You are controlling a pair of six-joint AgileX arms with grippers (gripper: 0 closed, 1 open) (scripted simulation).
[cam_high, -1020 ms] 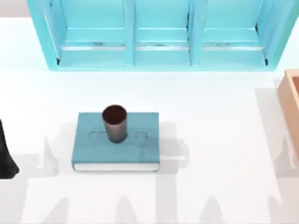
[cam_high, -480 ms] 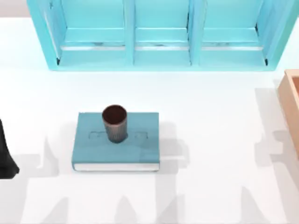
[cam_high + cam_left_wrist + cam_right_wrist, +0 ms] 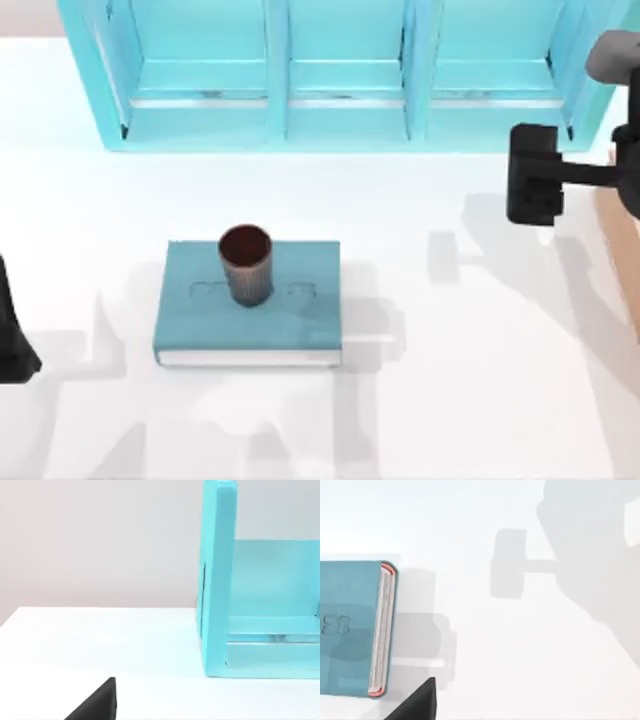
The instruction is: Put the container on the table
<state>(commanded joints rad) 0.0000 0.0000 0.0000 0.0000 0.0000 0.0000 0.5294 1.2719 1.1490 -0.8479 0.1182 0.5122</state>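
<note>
The container (image 3: 245, 264), a small reddish-brown ribbed cup with a round dark mouth, stood upright on the teal book (image 3: 250, 310) on the white table (image 3: 450, 400). The right gripper (image 3: 533, 187) hung above the table's right side, well apart from it; whether either pincer was released or clenched, I could not tell. The left arm (image 3: 12, 340) sat at the left edge.

Open table (image 3: 450, 400) fills the lower right of the top view, with free room all round the book (image 3: 250, 320). The blue shelf (image 3: 340, 70) walls off the upper edge, and a wooden box (image 3: 622, 235) blocks the right edge.
</note>
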